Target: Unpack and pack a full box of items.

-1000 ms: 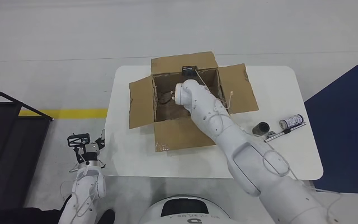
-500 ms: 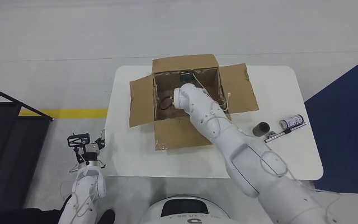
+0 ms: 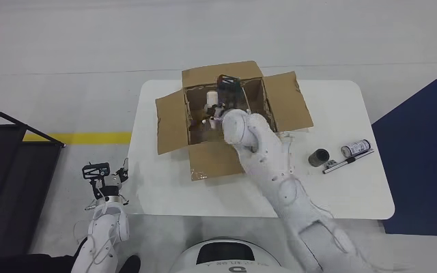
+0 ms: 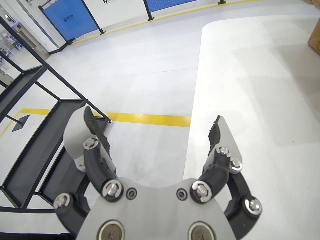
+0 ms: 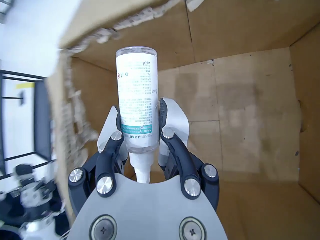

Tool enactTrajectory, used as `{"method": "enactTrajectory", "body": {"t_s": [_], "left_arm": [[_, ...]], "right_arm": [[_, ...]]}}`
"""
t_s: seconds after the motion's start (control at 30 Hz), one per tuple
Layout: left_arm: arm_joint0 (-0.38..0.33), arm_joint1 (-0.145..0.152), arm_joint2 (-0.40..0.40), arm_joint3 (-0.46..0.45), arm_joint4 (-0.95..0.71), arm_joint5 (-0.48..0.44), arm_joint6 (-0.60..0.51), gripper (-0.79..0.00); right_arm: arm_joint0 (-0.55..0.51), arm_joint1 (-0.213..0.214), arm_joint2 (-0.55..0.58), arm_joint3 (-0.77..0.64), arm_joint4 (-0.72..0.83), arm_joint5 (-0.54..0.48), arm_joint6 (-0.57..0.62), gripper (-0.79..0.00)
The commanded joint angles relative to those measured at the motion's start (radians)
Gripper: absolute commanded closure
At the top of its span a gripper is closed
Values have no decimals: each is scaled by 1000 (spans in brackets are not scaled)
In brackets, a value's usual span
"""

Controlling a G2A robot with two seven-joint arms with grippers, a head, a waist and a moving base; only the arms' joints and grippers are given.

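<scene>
An open cardboard box (image 3: pixel 171 126) stands at the far middle of the white table (image 3: pixel 164 198), flaps spread outward. My right arm reaches into it from the near side. My right gripper (image 5: pixel 138 123) is shut on a white bottle (image 5: pixel 137 86) with a printed label and a clear cap end, held over the box's brown floor (image 5: pixel 250 126). From above, the bottle (image 3: pixel 212 101) shows inside the box's left part. My left gripper (image 4: pixel 152 123) is open with nothing in it, hanging off the table's left near corner (image 3: pixel 104 172).
On the table right of the box lie a dark cylinder (image 3: pixel 317 157), a small labelled bottle (image 3: pixel 356 148) and a pen (image 3: pixel 348 161). A black metal rack (image 3: pixel 20 170) stands on the floor to the left. Bare table lies near the front edge.
My right gripper has drawn up and back inside the box, and the white bottle has come into sight in it. The box has shifted slightly to the left. The left arm has kept still.
</scene>
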Motion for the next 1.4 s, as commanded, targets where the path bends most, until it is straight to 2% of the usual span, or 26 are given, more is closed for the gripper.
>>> {"method": "enactTrajectory", "body": {"t_s": [0.0,0.1,0.2,0.37,0.67,0.73,1.1,1.23,1.37], "left_arm": [[0,0,0,0,0,0,0,-785],[0,0,0,0,0,0,0,-785],[0,0,0,0,0,0,0,-785],[0,0,0,0,0,0,0,-785],[0,0,0,0,0,0,0,-785],[0,0,0,0,0,0,0,-785],[0,0,0,0,0,0,0,-785],[0,0,0,0,0,0,0,-785],[0,0,0,0,0,0,0,-785]], "right_arm": [[-135,16,72,-233,45,-67,-9,0],[-278,32,153,-428,113,-144,-67,0],[-406,41,213,-580,145,-173,-154,0],[-603,49,294,-756,165,-134,-299,0],[-603,49,294,-756,165,-134,-299,0],[-611,50,304,-753,232,-145,-302,0],[-904,54,760,-793,600,-117,-453,0],[-980,58,859,-751,626,-35,-394,0],[-960,71,896,-697,571,91,-298,0]]}}
